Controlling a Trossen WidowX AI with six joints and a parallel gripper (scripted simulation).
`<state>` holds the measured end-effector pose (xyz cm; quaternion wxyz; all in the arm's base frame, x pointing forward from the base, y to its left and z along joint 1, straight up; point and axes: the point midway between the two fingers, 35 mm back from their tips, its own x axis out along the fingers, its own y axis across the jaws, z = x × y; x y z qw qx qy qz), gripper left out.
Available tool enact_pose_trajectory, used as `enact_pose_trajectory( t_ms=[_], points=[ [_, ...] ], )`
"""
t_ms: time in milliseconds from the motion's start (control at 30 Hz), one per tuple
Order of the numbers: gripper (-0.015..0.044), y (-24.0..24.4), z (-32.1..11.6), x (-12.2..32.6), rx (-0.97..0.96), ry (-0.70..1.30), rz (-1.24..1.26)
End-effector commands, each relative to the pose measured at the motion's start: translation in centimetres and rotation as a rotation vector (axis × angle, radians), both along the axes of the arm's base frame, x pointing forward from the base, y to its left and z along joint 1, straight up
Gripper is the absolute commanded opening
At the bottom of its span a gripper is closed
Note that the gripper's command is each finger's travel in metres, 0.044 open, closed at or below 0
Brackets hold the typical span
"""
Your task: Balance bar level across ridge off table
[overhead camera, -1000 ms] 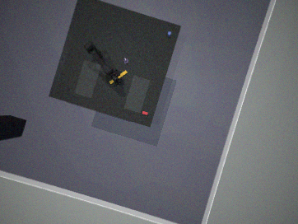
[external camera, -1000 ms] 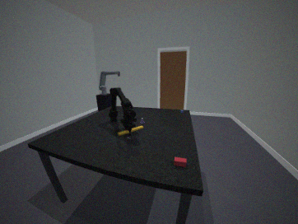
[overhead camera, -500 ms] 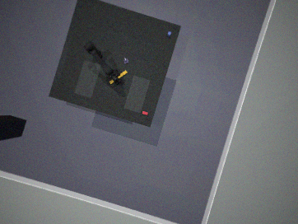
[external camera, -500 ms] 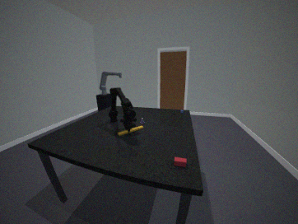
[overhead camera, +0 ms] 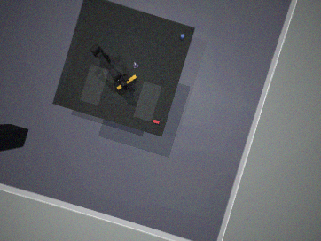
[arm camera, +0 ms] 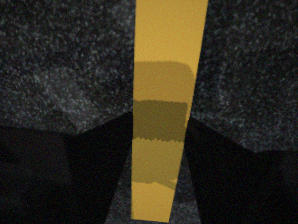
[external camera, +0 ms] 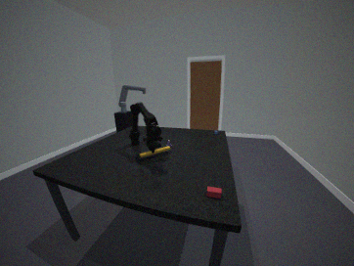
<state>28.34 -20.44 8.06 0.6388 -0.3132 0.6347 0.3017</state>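
Observation:
The yellow bar [overhead camera: 132, 79] [external camera: 163, 149] [arm camera: 169, 30] lies between the fingers of my gripper [overhead camera: 126, 82] [external camera: 154, 150] [arm camera: 159, 120]. In the wrist view it runs from the top edge down to near the bottom edge, with a dark finger against each side. The gripper is shut on the bar, partway along its length. Shadow bands cross the bar's upper face. Whether the bar touches the table beneath is too dark to tell. I cannot make out the ridge under the bar. A red block [overhead camera: 156, 121] [external camera: 214, 192] sits near the table's edge, away from the gripper.
The dark table [overhead camera: 146, 40] [external camera: 108, 183] also bears a small purple item [overhead camera: 136, 65] [external camera: 169, 143] near the bar and a small blue ball [overhead camera: 182, 35] [external camera: 216, 132] near a far corner. A grey arm [external camera: 132, 88] stands behind the table in the exterior view.

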Motion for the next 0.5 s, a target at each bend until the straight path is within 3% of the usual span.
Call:
enact_pose_trajectory(
  t_ms=[0,467],
  points=[
    [0.0,-0.1,1.4,0.2,-0.008,-0.013,0.002],
    [0.0,0.1,5.1,0.0,-0.007,-0.014,0.004]
  ],
)
